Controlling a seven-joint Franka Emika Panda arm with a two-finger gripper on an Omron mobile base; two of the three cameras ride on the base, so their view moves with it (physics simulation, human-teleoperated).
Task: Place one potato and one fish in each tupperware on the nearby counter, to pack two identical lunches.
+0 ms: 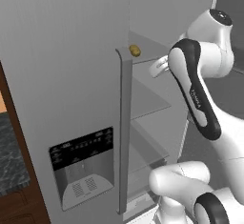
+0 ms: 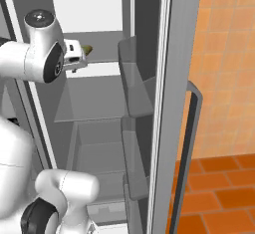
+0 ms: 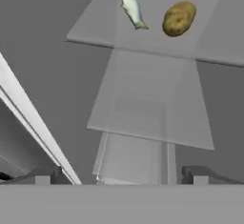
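I see my claw [image 3: 121,178] spread wide, empty. Ahead on the fridge shelf [image 3: 152,42] lie a potato [image 3: 178,18] and a fish [image 3: 132,8]. The potato looks firm; I'd pinch its narrow middle.

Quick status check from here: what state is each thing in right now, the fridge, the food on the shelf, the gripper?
fridge door: open
potato: lying on a fridge shelf, not held
fish: lying on the same shelf beside the potato, apart from it
gripper: open, empty, short of the shelf
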